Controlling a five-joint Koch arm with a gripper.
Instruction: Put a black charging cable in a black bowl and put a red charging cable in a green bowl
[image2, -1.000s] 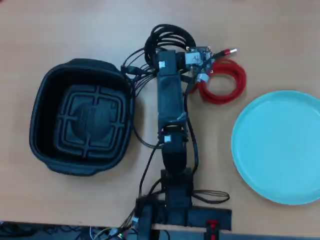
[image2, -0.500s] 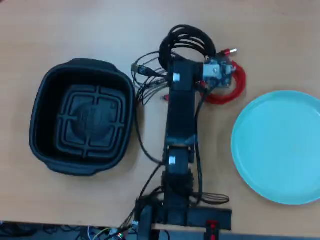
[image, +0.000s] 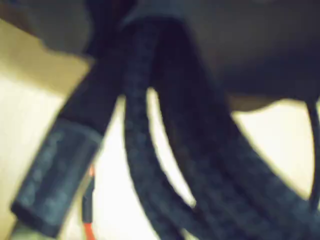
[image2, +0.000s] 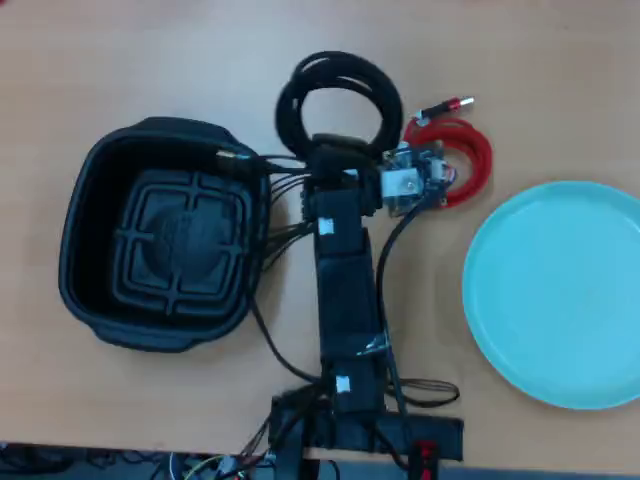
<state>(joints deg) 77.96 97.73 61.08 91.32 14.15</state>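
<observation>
The black charging cable (image2: 340, 95) is a round coil hanging from my gripper (image2: 336, 148), which is shut on the coil's near edge. Its gold plug (image2: 232, 158) trails over the black bowl's rim. The wrist view is filled with the blurred black cable strands (image: 165, 150), and the fingers do not show in it. The black bowl (image2: 90, 190) stands left of the arm with nothing in it. The red charging cable (image2: 465, 165) lies coiled on the table right of the gripper, partly behind the wrist camera. The green bowl (image2: 560, 290) sits at the right, holding nothing.
The arm's base (image2: 345, 430) is clamped at the table's near edge, with loose black robot wires (image2: 275, 215) running between the arm and the black bowl. Bare wooden table (image2: 150, 60) lies behind both bowls.
The arm has swung back to the left with the black coil. The coil now hangs closer to the black bowl, and more of the red cable shows.
</observation>
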